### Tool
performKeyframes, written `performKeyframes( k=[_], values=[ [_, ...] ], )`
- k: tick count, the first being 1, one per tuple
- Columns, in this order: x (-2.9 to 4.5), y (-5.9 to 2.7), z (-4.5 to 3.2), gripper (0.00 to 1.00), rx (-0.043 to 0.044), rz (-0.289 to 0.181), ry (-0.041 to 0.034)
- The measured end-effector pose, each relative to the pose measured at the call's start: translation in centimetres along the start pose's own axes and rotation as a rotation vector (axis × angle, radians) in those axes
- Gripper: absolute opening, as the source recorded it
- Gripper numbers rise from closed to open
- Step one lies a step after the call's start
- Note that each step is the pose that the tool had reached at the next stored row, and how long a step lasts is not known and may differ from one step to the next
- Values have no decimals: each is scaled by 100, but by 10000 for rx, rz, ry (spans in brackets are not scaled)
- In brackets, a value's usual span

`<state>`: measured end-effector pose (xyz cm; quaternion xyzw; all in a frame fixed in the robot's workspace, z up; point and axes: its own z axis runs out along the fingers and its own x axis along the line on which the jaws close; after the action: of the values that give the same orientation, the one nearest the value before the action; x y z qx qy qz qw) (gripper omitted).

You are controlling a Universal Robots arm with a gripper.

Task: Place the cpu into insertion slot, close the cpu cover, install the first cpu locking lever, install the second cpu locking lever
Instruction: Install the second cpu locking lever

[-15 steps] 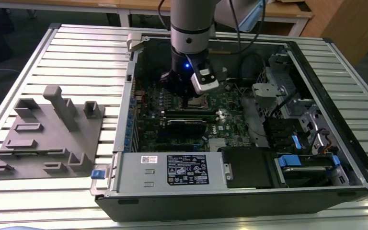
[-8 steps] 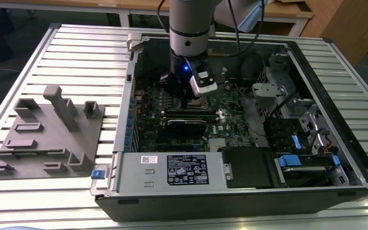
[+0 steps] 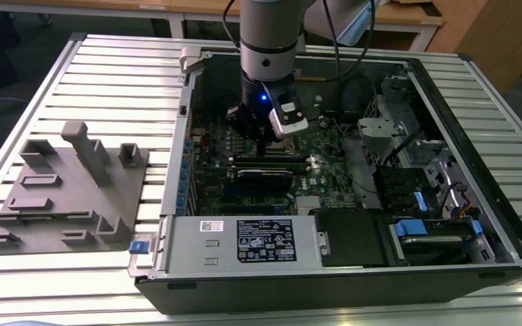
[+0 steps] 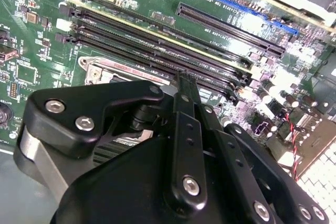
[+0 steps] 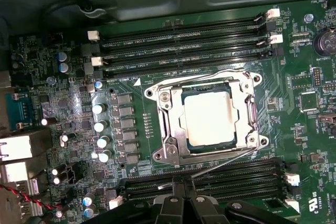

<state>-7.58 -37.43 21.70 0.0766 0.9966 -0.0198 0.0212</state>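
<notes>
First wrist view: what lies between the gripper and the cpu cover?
In the first wrist view, a thin silvery lever rod and black memory slots lie between the gripper and the cpu cover.

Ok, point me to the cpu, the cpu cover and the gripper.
cpu (image 5: 207,117): first wrist view, middle of its silver-grey face.
cpu cover (image 5: 248,109): first wrist view, a side bar of the metal frame around the chip.
gripper (image 5: 183,199): first wrist view, midway between the dark fingertips beside the socket.

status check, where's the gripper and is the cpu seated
Gripper low over the board beside the insertion slot. Cpu seated, cpu cover down over it. Thin lever runs alongside.
</notes>
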Motion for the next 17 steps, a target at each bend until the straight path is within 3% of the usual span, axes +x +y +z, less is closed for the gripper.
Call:
performKeyframes(
  k=[17],
  values=[
    [23, -2, 43, 10, 0, 0, 0]
  ],
)
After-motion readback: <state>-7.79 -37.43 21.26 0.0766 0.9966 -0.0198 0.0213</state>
